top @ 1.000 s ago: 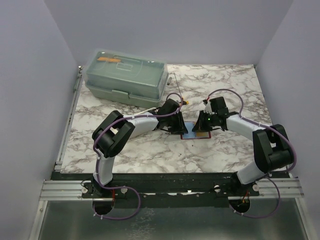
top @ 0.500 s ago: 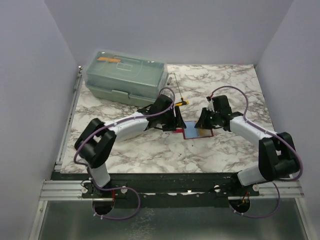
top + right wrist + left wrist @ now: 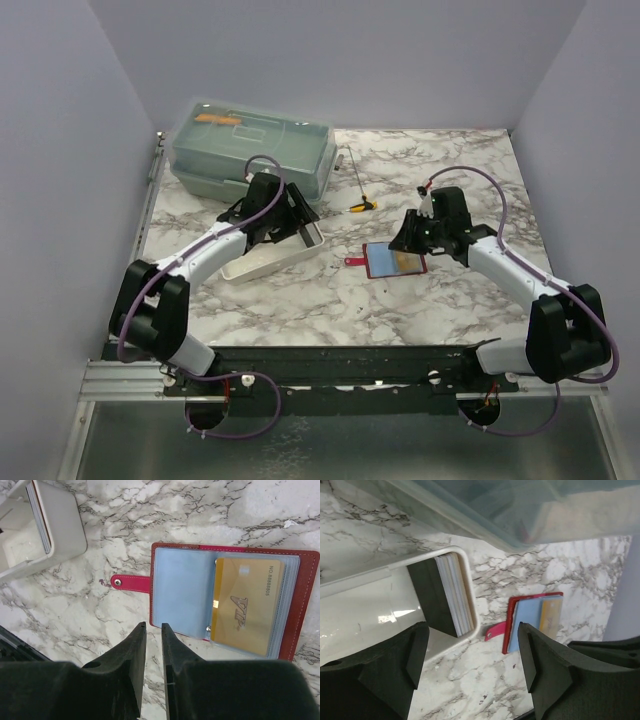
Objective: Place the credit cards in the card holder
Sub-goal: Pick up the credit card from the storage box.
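Hovering over the white tray (image 3: 365,625), the left gripper (image 3: 472,635) has its jaws wide apart, above the stacked credit cards (image 3: 454,595). At the tray's three o'clock lies the open card holder (image 3: 180,592), with the right gripper (image 3: 153,630) above it, jaws barely parted and empty.

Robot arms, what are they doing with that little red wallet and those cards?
They are filling a red card holder. It lies open on the marble table with a gold card in one sleeve. The right gripper is poised at its edge, jaws barely apart, holding nothing. The left gripper, wide open, hovers over the stack of cards in the white tray.
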